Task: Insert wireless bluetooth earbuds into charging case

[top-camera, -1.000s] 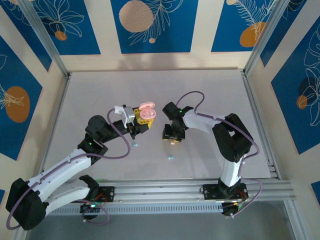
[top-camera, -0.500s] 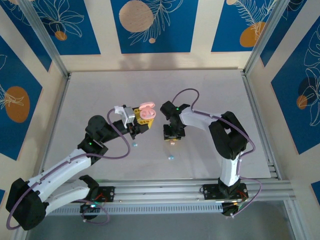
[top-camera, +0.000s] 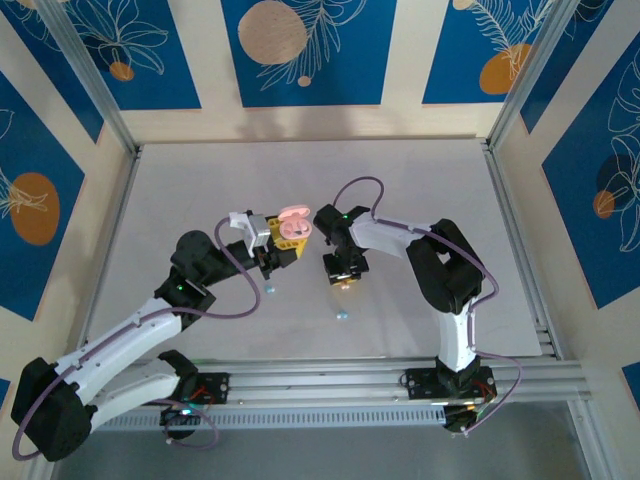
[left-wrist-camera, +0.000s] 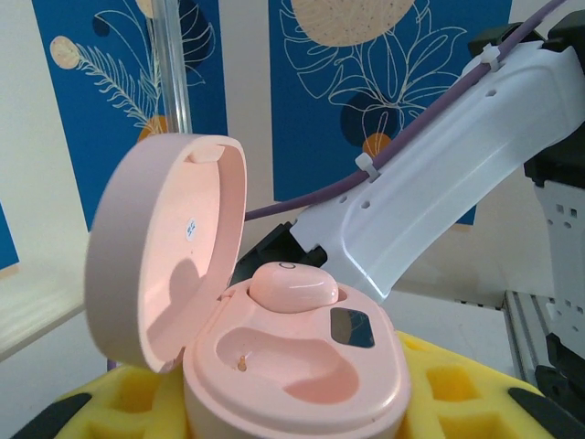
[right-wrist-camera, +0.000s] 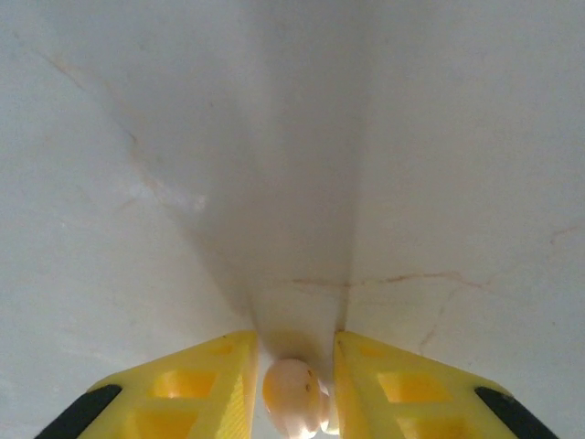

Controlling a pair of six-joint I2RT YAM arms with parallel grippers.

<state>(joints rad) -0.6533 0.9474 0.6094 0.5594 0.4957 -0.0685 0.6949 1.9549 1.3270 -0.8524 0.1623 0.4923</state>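
Pink plastic is being gripped by the left claw. An open charging case (left-wrist-camera: 292, 384) is being clamped in the narrowed left gripper (top-camera: 287, 240) over the middle of the table (top-camera: 420, 180), with a seated earbud (left-wrist-camera: 292, 283) being carried beside an empty socket (left-wrist-camera: 288, 361). A loose pink earbud (right-wrist-camera: 291, 393) is being straddled by the right gripper (right-wrist-camera: 292, 355) close over the table's middle, and two pale buds (top-camera: 342, 315) are being left nearer the near edge

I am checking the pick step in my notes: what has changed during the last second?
The right gripper turned slightly, and its jaws narrowed around the pink earbud. Unchanged: the left gripper holding the open pink charging case, and two loose bluish earbuds.
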